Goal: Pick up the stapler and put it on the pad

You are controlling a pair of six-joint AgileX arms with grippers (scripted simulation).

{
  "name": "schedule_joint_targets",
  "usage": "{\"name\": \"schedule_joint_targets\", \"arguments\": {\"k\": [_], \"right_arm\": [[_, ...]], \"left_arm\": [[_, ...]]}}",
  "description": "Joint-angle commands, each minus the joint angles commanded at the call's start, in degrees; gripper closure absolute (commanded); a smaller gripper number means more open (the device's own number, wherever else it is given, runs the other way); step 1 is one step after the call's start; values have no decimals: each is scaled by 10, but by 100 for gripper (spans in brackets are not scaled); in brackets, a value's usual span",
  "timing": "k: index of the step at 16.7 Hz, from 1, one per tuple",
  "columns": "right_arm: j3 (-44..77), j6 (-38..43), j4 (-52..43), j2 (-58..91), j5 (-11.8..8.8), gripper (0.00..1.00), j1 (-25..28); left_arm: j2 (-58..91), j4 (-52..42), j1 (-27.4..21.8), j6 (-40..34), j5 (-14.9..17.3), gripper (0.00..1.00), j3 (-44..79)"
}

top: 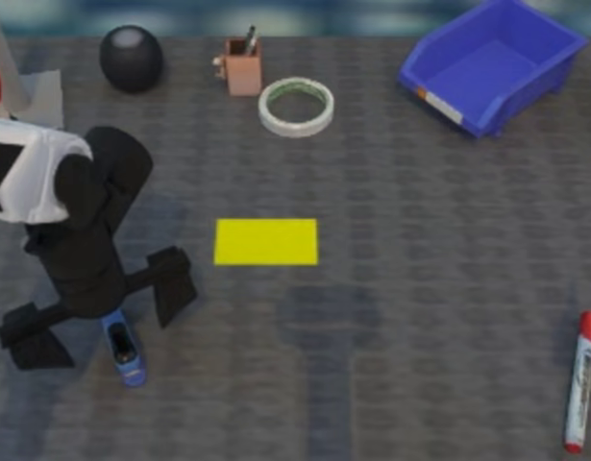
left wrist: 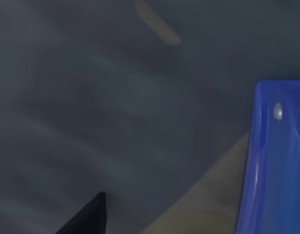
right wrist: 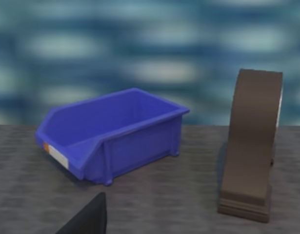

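Observation:
The small blue stapler (top: 124, 352) lies on the table at the lower left, its far end under my left arm. My left gripper (top: 101, 312) hovers over it, open wide, one finger (top: 170, 285) on each side and above it. In the left wrist view the stapler (left wrist: 279, 161) fills the edge as a blue body, beside one dark fingertip (left wrist: 89, 217). The yellow pad (top: 266, 241) lies flat to the right of the stapler and farther back, with nothing on it. My right gripper (right wrist: 132, 229) is outside the top view and stands open over bare table.
Along the back stand a black rounded object (top: 131, 58), a brown pen holder (top: 243, 67), a roll of tape (top: 296, 107) and a large blue bin (top: 492, 62). A red-and-white marker (top: 580, 379) lies at the right edge. A brown curved stand (right wrist: 250, 146) shows beside the bin (right wrist: 110, 134).

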Motion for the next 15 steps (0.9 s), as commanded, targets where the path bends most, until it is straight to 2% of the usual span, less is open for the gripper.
{"name": "schedule_joint_targets", "arguments": {"k": [13,15], "right_arm": [[0,0,0,0,0,0,0],[0,0,0,0,0,0,0]], "left_arm": [[0,0,0,0,0,98,0],[0,0,0,0,0,100,0]]}}
